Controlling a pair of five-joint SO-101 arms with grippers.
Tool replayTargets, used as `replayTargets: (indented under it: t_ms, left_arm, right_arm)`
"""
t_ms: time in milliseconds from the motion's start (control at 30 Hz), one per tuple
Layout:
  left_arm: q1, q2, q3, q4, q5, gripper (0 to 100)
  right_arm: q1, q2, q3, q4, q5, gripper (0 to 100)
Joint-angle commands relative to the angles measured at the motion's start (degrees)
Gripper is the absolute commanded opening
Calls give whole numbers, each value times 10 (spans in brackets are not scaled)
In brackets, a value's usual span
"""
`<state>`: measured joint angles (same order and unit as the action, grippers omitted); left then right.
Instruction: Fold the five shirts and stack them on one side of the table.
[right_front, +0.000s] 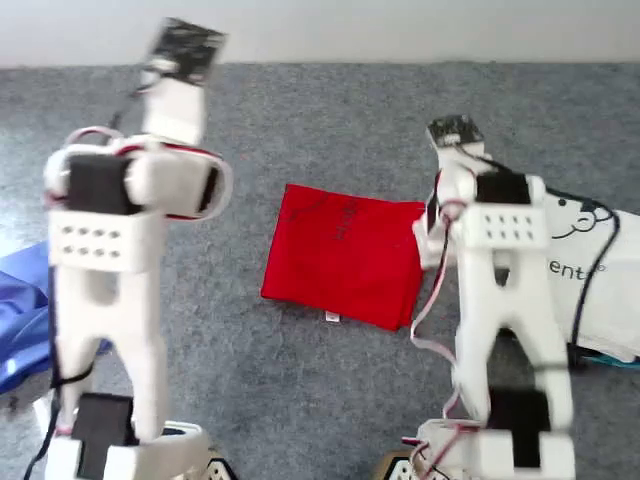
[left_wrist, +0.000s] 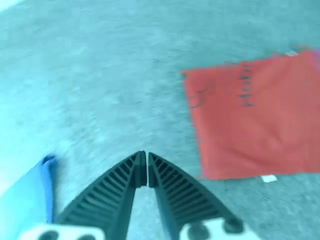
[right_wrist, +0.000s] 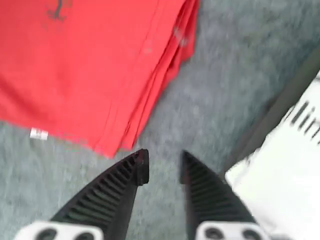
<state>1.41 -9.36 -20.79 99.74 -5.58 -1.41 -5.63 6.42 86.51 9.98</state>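
A folded red shirt (right_front: 345, 255) lies flat in the middle of the grey table, with a small white tag at its near edge. In the left wrist view the red shirt (left_wrist: 255, 117) lies off to one side, and my left gripper (left_wrist: 147, 170) is shut and empty above bare carpet. My right gripper (right_wrist: 163, 167) is open just off the red shirt's (right_wrist: 95, 65) layered folded edge, holding nothing. A white shirt (right_front: 590, 275) with dark print lies at the table's right edge. A blue shirt (right_front: 20, 320) lies at the left edge.
The grey carpet-like table top (right_front: 330, 120) stretches bare behind the red shirt. The white shirt (right_wrist: 285, 170) sits close beside my right gripper. A corner of the blue shirt (left_wrist: 27, 200) lies near my left gripper. Cables hang along the right arm (right_front: 505, 300).
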Motion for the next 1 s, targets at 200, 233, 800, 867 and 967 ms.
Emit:
replayTargets:
  t_ms: [200, 233, 800, 867, 967]
  left_arm:
    - [-130, -36, 0, 4, -72, 13]
    - [-136, -36, 0, 4, -72, 13]
    - [-200, -36, 0, 6, -73, 13]
    - [-202, -36, 0, 6, -73, 13]
    - [-202, -36, 0, 6, -74, 13]
  right_arm:
    - [-24, 214, -273, -2, -38, 210]
    - [-32, 231, -290, -2, -38, 210]
    - [-57, 375, -410, -5, -62, 209]
    - [-55, 381, -410, -7, -62, 209]
    - [-52, 382, -410, -8, -62, 209]
